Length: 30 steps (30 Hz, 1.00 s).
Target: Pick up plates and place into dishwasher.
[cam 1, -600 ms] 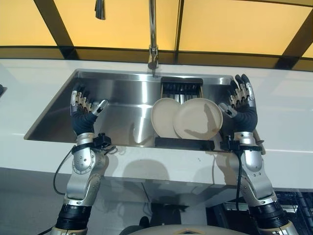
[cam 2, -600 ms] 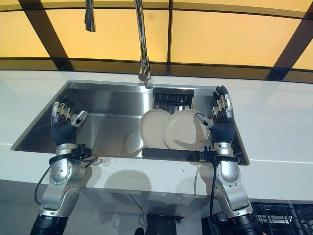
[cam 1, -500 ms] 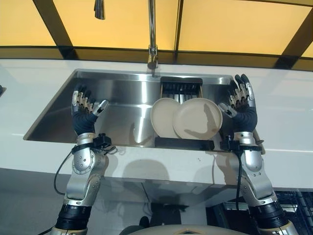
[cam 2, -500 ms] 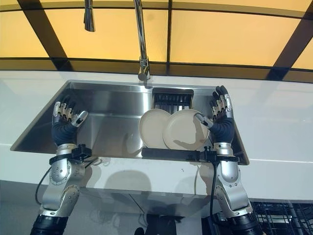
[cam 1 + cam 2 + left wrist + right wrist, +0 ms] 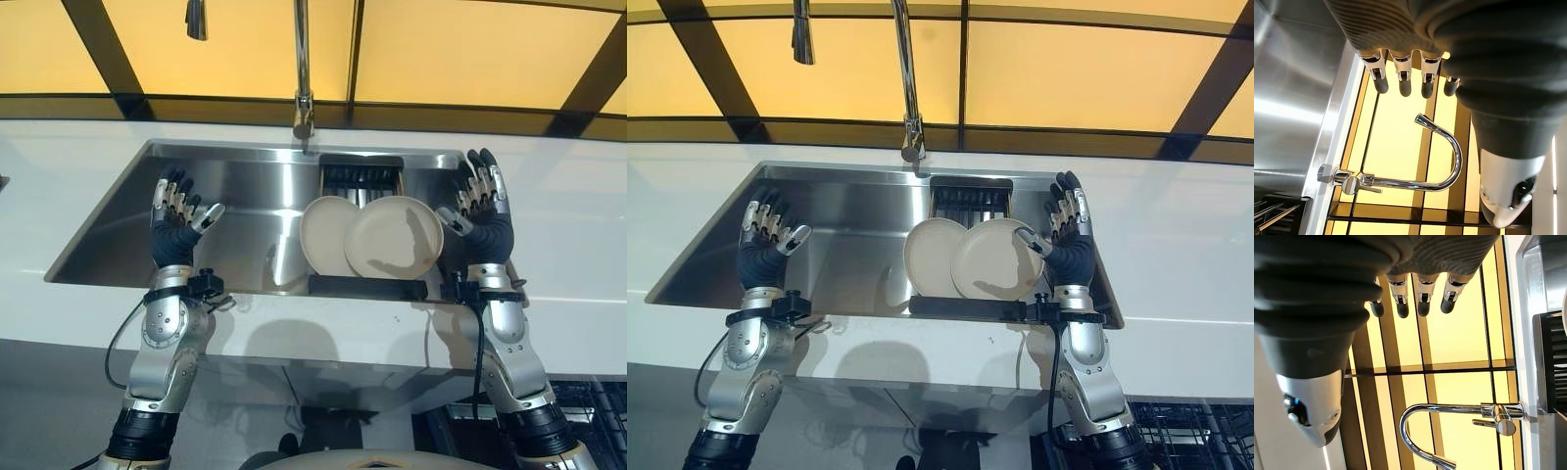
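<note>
Two cream plates stand on edge in a black rack [image 5: 367,287] in the right half of a steel sink [image 5: 235,206]. The right plate [image 5: 394,238] overlaps the left plate [image 5: 321,231]. My right hand [image 5: 482,208] is raised just right of the right plate, palm toward it, fingers straight, holding nothing. My left hand [image 5: 176,217] is up over the sink's left part, open and empty, well apart from the plates. In the wrist views both hands' fingers [image 5: 1400,81] [image 5: 1422,301] point straight out with nothing between them.
A tall chrome tap [image 5: 302,69] rises behind the sink, in front of yellow panels. The black rack's far end shows behind the plates. White counter [image 5: 573,235] surrounds the sink. A dishwasher basket [image 5: 588,411] shows at the lower right.
My left hand has shifted a little to the right, toward the plates. The right hand and the plates stay as they were.
</note>
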Motion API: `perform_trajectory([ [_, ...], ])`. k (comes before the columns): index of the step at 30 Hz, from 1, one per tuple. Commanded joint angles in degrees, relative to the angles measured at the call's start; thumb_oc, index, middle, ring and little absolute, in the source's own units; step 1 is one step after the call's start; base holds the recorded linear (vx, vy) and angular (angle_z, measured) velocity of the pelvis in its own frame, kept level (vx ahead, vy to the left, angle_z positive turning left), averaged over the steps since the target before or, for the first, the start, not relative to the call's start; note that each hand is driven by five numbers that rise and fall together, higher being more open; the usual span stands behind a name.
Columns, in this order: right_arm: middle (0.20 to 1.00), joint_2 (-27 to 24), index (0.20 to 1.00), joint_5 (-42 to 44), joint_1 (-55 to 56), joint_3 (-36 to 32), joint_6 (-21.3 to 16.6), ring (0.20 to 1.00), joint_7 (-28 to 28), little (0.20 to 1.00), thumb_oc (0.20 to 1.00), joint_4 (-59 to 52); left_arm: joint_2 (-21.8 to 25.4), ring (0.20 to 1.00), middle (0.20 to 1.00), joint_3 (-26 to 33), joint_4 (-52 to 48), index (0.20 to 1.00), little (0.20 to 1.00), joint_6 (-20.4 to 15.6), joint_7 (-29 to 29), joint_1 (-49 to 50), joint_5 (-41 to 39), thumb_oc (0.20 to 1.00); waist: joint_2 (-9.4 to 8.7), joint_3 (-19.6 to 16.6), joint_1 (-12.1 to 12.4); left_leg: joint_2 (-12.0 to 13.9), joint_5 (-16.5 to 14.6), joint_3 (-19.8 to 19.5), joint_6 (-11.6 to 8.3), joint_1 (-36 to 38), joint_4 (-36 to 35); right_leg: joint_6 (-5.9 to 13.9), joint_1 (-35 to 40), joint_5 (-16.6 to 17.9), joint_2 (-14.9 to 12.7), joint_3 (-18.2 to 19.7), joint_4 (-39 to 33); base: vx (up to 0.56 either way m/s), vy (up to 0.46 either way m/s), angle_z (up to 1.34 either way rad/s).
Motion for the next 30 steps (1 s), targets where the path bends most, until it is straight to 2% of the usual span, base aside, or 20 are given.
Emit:
perform_trajectory([
  [1,1.000,-1.0,1.000,0.0,-0.7,-0.7,-1.7,1.000,-0.2,1.000,1.000,-3.2,1.7,1.000,1.000,1.3,0.4,1.000,1.000,-1.8,-0.3,-1.8,4.6,1.000,2.11,-4.0,-1.0,5.0,-5.9,2.7,-2.45,2.6,0.5,3.91,-5.5,6.5,-1.9,-1.2,-2.8,0.03,-0.077,-0.08],
  [7,1.000,-1.4,1.000,0.8,-0.3,-0.8,-1.0,1.000,-0.5,1.000,1.000,-3.7,4.0,1.000,1.000,1.6,0.1,1.000,1.000,-2.2,-1.4,-2.8,8.7,1.000,2.10,-4.3,-1.7,5.8,-5.8,3.3,-2.79,2.7,0.7,3.35,-5.4,5.9,-0.9,-0.7,-2.2,0.03,-0.117,-0.07],
  [13,1.000,-1.8,1.000,1.4,-0.4,-0.1,0.3,1.000,-1.7,1.000,1.000,-4.2,7.8,1.000,1.000,1.6,-0.5,1.000,1.000,-1.8,-2.2,-6.3,11.9,1.000,2.36,-4.4,-2.8,7.4,-5.4,3.1,-3.48,1.8,2.6,1.79,-6.5,3.9,1.5,0.7,0.7,0.01,-0.157,-0.07],
  [16,1.000,-2.7,1.000,1.3,-0.7,0.2,0.9,1.000,-2.6,1.000,1.000,-4.2,9.8,1.000,1.000,0.6,0.0,1.000,1.000,-0.7,-3.7,-8.7,12.0,1.000,1.73,-3.7,-3.7,7.5,-7.4,3.0,-3.98,-1.1,10.6,0.56,-7.8,3.1,2.0,1.7,3.2,-0.03,-0.181,-0.06],
  [17,1.000,-3.1,1.000,1.4,-0.5,0.2,0.4,1.000,-2.9,1.000,1.000,-4.1,10.4,1.000,1.000,0.4,0.3,1.000,1.000,-1.3,-3.9,-8.9,12.1,1.000,1.26,-3.0,-3.8,7.1,-7.7,2.6,-3.84,-2.9,15.8,-0.05,-8.0,3.4,2.2,2.2,3.7,-0.03,-0.159,-0.10],
  [19,1.000,-3.2,1.000,1.7,-0.3,0.1,-0.3,1.000,-3.0,1.000,1.000,-3.5,10.9,1.000,1.000,0.6,1.0,1.000,1.000,-2.4,-4.5,-8.7,12.5,1.000,1.04,-1.6,-3.7,6.2,-7.0,0.9,-3.19,-6.0,21.3,-0.88,-8.0,3.9,2.7,3.3,4.2,-0.01,-0.110,-0.18],
  [20,1.000,-3.1,1.000,1.8,-0.4,0.1,-0.4,1.000,-3.0,1.000,1.000,-3.3,10.9,1.000,1.000,0.7,1.1,1.000,1.000,-2.6,-4.8,-8.7,12.8,1.000,1.06,-1.2,-3.6,5.7,-7.0,0.2,-2.84,-6.5,21.8,-1.00,-7.9,4.0,2.9,3.8,4.4,0.04,0.005,-0.38],
  [22,1.000,-2.4,1.000,0.7,-1.1,1.1,-0.2,1.000,-1.9,1.000,1.000,-2.7,11.3,1.000,1.000,0.9,1.4,1.000,1.000,-2.3,-4.5,-8.6,13.8,1.000,1.74,-0.7,-2.9,3.3,-6.6,-3.8,-1.86,-6.0,16.2,-0.74,-7.7,4.1,3.6,6.0,4.4,0.11,0.102,-0.49],
  [24,1.000,-2.7,1.000,-0.1,-2.0,1.8,0.8,1.000,-2.3,1.000,1.000,-2.7,11.9,1.000,1.000,1.0,1.7,1.000,1.000,-2.2,-4.5,-8.8,14.8,1.000,2.24,-0.4,-1.9,2.2,-4.7,-7.0,-2.17,-5.8,11.2,-0.47,-6.8,3.8,3.9,7.7,3.8,0.14,0.124,-0.58],
  [26,1.000,-2.9,1.000,0.3,-2.0,1.3,1.5,1.000,-2.6,1.000,1.000,-2.8,12.1,1.000,1.000,1.3,2.1,1.000,1.000,-2.2,-4.7,-8.8,15.5,1.000,2.38,-0.4,-1.5,1.5,-3.8,-8.7,-2.52,-6.2,10.0,-0.23,-6.1,3.3,3.7,8.6,3.6,0.12,0.117,-0.63],
  [30,1.000,-3.5,1.000,1.5,-1.3,0.2,1.8,1.000,-1.5,1.000,1.000,-2.1,12.4,1.000,1.000,1.0,3.6,1.000,1.000,-1.8,-3.5,-9.6,17.7,1.000,3.16,-0.9,-3.0,1.9,-4.5,-7.3,-2.96,-4.7,8.9,0.43,-6.8,2.5,2.8,8.7,4.3,0.11,0.157,-0.43],
])
